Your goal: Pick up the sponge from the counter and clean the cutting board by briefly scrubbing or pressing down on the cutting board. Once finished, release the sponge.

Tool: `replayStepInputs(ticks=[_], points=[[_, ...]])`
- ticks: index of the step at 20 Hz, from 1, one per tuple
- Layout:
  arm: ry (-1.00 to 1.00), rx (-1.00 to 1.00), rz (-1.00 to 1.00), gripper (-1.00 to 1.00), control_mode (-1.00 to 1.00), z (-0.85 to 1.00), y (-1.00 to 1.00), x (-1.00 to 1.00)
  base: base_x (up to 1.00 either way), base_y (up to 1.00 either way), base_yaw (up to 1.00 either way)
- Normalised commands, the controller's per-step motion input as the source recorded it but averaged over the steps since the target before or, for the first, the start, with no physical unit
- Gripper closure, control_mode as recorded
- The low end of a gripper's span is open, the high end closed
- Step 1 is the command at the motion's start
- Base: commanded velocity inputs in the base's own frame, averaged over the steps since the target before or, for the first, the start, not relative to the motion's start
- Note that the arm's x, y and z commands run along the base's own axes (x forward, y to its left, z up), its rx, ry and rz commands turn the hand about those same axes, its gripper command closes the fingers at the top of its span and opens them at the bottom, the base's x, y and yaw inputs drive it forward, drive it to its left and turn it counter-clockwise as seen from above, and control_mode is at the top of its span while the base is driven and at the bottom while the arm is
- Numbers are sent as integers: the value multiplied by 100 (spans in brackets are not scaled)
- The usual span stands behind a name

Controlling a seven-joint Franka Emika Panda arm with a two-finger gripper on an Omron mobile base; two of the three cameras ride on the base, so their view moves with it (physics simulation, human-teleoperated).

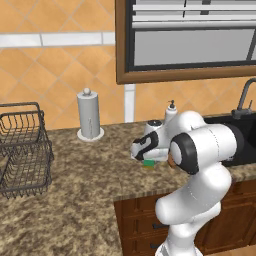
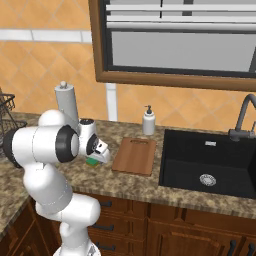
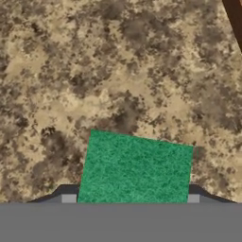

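Note:
The green sponge (image 3: 136, 168) lies flat on the speckled granite counter (image 3: 118, 71). My gripper (image 3: 131, 198) is down over it, and its two fingertips (image 3: 69, 198) press against the sponge's left and right sides. From the base, the sponge (image 2: 92, 161) peeks out under the hand (image 2: 98, 150), a short way left of the reddish-brown cutting board (image 2: 134, 155). The board's dark corner (image 3: 236, 19) shows at the upper right of the hand view. In the left base view the sponge (image 1: 148, 163) sits beneath the lowered hand (image 1: 145, 147).
A soap dispenser (image 2: 148, 121) stands behind the board. The black sink (image 2: 210, 162) and faucet (image 2: 245, 117) lie to the board's right. A paper towel holder (image 1: 89, 116) stands at the back wall, and a wire basket (image 1: 22, 150) at the far left.

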Motion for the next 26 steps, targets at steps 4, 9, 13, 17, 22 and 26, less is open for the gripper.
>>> replayStepInputs(ticks=[4,9,13,17,22,26], points=[[0,0,5,100,-100,6,0,1,0,0,0],[0,3,27,100,-100,46,-33,1,0,0,0],[0,5,34,100,-100,24,-51,0,0,0,0],[0,-2,18,100,-100,-1,-61,3,0,0,0],[0,-10,7,100,-100,-6,-50,1,0,0,0],[0,0,7,100,-100,-19,-34,0,0,0,0]])
